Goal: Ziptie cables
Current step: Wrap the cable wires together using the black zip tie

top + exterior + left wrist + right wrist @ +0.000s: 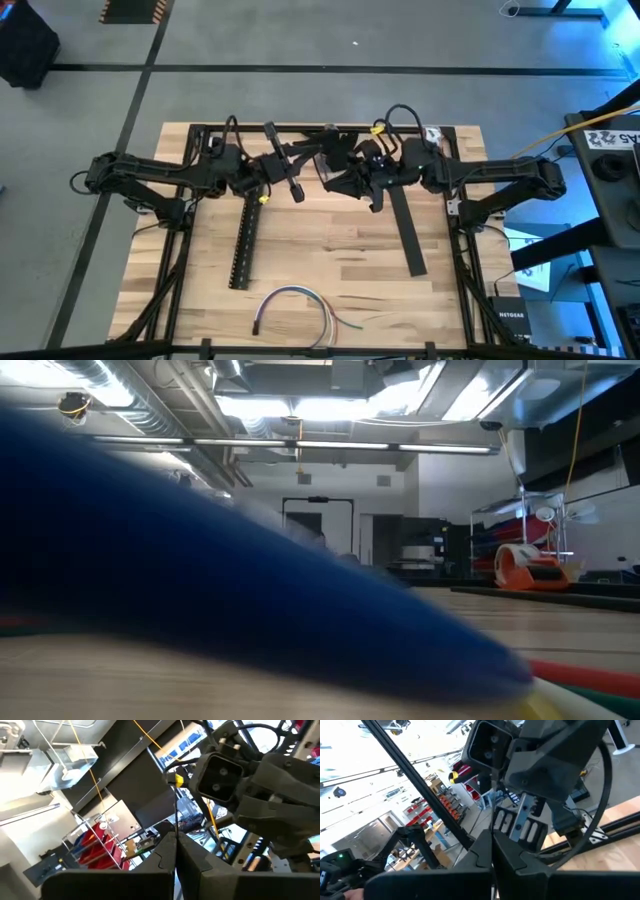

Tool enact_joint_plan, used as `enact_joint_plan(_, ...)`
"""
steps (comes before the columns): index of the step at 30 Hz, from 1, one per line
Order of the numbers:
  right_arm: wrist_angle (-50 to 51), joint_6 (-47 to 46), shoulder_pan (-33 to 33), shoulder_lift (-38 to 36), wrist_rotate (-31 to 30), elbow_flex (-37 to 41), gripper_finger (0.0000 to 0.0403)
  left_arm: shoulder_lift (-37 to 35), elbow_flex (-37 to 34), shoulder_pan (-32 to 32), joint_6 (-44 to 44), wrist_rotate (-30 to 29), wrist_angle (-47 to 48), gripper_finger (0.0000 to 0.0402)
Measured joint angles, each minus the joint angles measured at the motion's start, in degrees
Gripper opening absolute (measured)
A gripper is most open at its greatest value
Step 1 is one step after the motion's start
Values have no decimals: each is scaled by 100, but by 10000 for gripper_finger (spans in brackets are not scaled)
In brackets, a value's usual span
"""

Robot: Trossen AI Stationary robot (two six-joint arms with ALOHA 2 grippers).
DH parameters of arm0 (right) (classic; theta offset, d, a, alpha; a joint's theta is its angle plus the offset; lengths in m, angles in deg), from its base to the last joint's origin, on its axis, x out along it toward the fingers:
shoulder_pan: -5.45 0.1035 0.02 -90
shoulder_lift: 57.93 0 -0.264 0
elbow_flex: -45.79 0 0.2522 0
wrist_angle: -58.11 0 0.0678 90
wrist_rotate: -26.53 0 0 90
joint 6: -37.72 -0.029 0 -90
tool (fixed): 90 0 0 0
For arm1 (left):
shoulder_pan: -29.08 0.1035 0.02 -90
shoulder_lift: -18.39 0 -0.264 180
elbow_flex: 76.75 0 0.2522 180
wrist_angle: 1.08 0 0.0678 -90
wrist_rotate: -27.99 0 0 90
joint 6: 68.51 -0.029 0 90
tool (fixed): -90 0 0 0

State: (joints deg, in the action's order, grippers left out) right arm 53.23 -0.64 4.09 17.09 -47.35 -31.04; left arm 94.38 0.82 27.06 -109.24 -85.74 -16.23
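Note:
The cables (295, 305), a small bundle of white, blue-purple and dark wires, lie curved on the wooden table near its front edge. In the low view they are a blue blur (250, 610). Both arms are raised over the far middle of the table and face each other. My left gripper (175, 845) and my right gripper (492, 842) are both shut on a thin dark zip tie strip (175, 815) that runs between them (325, 170). My left gripper pinches the thin dark strip (175, 832) between its two shut fingers. The strip sticks out beyond the fingertips, clear of the table. Which end it has, I cannot tell. My right gripper pinches a thin dark strip (492, 827) between its two shut fingers. The strip runs on from the fingertips toward the left gripper, high above the table.
A long black slotted channel (243, 240) lies left of the middle, and a flat black strip (408, 232) lies right of the middle. The black frame rails (190, 130) run along the table's edges. Bare wood (330, 240) lies between the two black pieces.

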Motion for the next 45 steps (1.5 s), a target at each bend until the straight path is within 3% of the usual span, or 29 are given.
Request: enact_joint_plan(45, -67, 106, 65, 2, -105, 0, 0, -174, 0, -114, 334, -203, 317, 0)
